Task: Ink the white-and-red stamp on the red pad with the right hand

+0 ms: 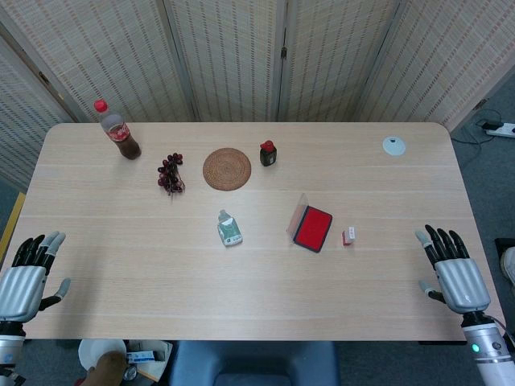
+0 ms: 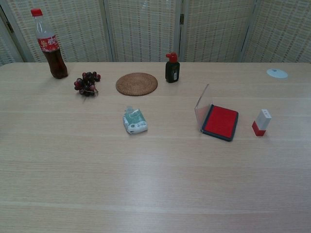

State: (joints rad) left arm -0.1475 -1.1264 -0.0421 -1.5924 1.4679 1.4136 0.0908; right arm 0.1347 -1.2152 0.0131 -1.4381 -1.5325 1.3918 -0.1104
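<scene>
Both hands idle, nothing gripped; task not begun — reach for stamp is the step in hand.

Right hand [image 1: 452,269] released, fingers apart, at table's [image 1: 241,273] right front edge; left hand [image 1: 28,273] likewise at left front. Pad [image 2: 221,122] lies lid-open, right of centre; stamp [image 2: 261,122] stands just beside, rightward. Next: reach in, pinch stamp upright.

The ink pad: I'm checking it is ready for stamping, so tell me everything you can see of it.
The ink pad is a flat rectangular case with a dark rim around a bright red inking surface, which lies fully exposed, facing up. Its clear lid, plastic by the look of it, is swung open and stands up along the pad's left edge. The pad lies flat on the table, turned slightly askew. The white-and-red stamp stands just to its right, apart from it. Nothing else touches it, and neither hand is near.
</scene>
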